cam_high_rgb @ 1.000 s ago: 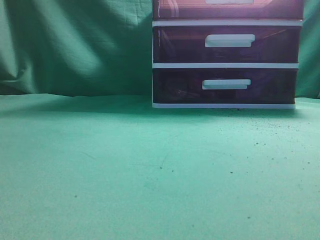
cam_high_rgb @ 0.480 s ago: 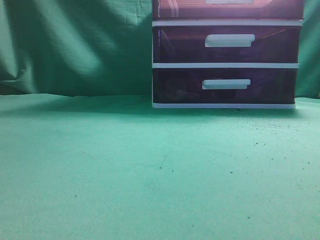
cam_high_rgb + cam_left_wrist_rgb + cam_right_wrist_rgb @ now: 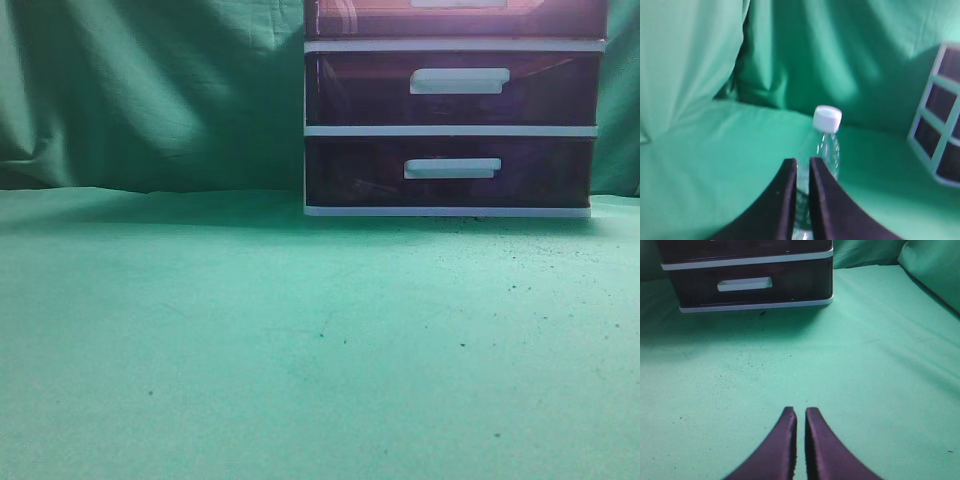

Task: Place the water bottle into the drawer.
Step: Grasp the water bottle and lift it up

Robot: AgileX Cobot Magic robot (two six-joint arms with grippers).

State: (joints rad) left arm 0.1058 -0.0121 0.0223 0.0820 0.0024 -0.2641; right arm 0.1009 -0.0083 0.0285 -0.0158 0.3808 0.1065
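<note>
The left end effector (image 3: 801,167) has its two dark fingers pressed nearly together, with only a thin slit between the tips and nothing pinched in it. Just beyond those tips, and a little to their right in the left wrist view, the water bottle (image 3: 827,145) stands upright on the green-covered table (image 3: 715,165). It is clear plastic with a white cap (image 3: 827,118); the fingers hide part of its lower body, and it is apart from them rather than held. Farther off to the right of this end effector, at the edge of the view, a corner of the white-framed drawer unit (image 3: 940,125) shows in blur.

The right end effector (image 3: 800,417) is likewise drawn almost closed, its fingertips close together with a narrow gap and holding nothing, above bare green cloth dotted with dark specks. Ahead of it and to its left stands the drawer unit, well apart from the fingertips, with a lower drawer (image 3: 747,282) and its white bar handle (image 3: 745,284) facing the camera.

In the exterior view neither end effector appears. The drawer (image 3: 456,17), uppermost of the three, is cut off by the top edge; it sits flush with the two below it, so it looks closed. A green backdrop (image 3: 150,90) hangs behind.
</note>
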